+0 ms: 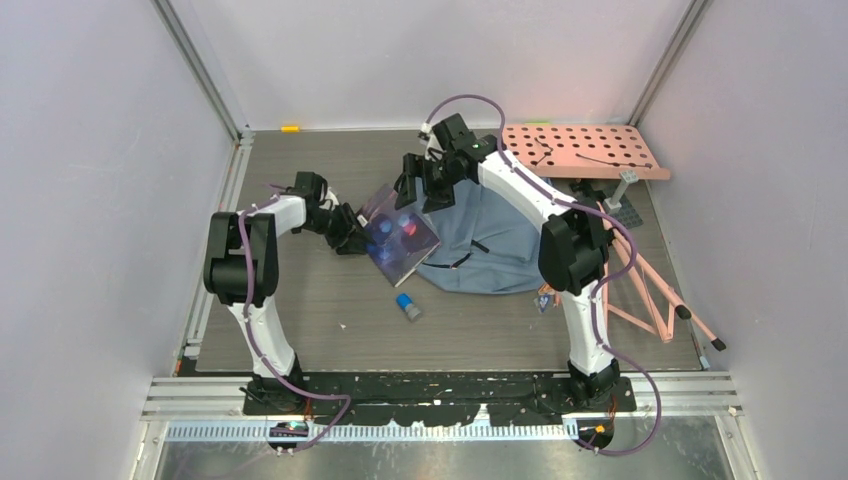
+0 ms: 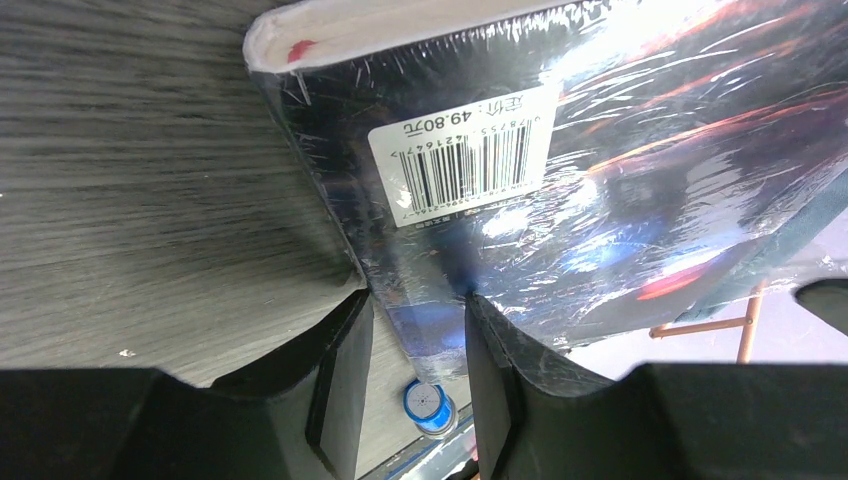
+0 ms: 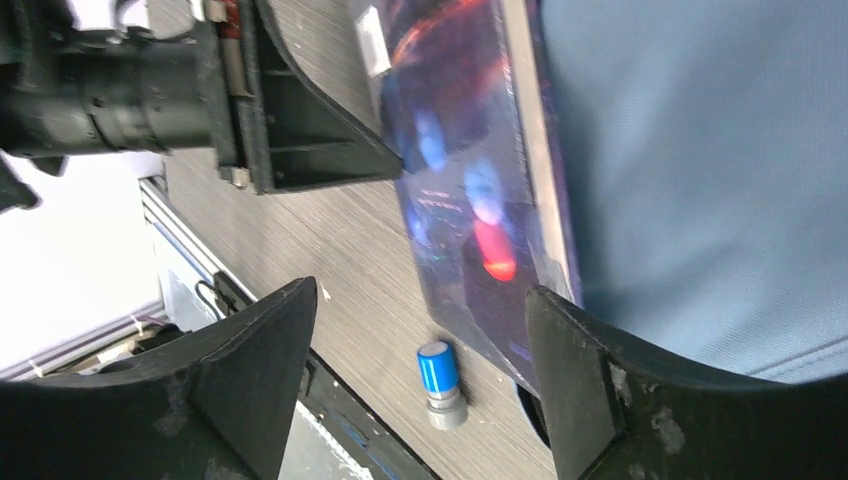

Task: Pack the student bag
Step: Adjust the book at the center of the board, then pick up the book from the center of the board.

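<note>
The student bag (image 1: 490,245) lies flat and grey-blue on the table, right of centre; it also fills the right side of the right wrist view (image 3: 690,150). A glossy shrink-wrapped book (image 1: 400,235) leans tilted against the bag's left edge. My left gripper (image 1: 352,238) is part open at the book's left edge: in the left wrist view the spine of the book (image 2: 560,150) sits between the fingers of the left gripper (image 2: 418,300). My right gripper (image 1: 420,190) hovers open over the book's far end; the right gripper (image 3: 420,300) stands wide with nothing in it, the book (image 3: 470,170) below it.
A small blue-capped cylinder (image 1: 407,305) lies on the table just in front of the book, also seen as the blue cylinder (image 3: 437,375). A pink pegboard (image 1: 585,150) and a pink rod frame (image 1: 650,290) stand at the right. Walls close in on three sides.
</note>
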Robot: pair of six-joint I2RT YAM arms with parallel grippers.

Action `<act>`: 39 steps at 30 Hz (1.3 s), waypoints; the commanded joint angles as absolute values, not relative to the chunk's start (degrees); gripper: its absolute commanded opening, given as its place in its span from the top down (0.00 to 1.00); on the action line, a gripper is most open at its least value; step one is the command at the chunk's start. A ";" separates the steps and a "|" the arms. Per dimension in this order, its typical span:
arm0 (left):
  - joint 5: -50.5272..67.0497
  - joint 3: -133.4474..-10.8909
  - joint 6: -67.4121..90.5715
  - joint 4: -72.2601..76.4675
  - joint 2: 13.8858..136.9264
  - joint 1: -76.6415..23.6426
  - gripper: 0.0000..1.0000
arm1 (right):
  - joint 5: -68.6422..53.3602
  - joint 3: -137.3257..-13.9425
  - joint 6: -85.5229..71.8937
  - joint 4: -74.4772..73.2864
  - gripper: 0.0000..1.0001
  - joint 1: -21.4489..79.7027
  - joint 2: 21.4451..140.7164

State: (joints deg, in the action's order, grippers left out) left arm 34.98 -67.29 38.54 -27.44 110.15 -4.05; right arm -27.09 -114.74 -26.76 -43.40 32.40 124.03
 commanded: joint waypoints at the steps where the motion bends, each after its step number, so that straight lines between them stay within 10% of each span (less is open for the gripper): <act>1: 34.29 -68.56 37.67 -26.87 111.57 -4.83 0.60 | -26.76 -110.28 -24.49 -41.32 0.17 31.73 119.35; 39: 33.05 -69.88 34.52 -29.62 110.93 -4.83 0.60 | -27.10 -102.59 -18.69 -42.41 0.18 27.83 124.38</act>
State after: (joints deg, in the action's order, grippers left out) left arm 34.15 -68.62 35.53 -29.89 110.78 -3.90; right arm -28.05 -104.29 -19.64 -42.02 29.19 126.34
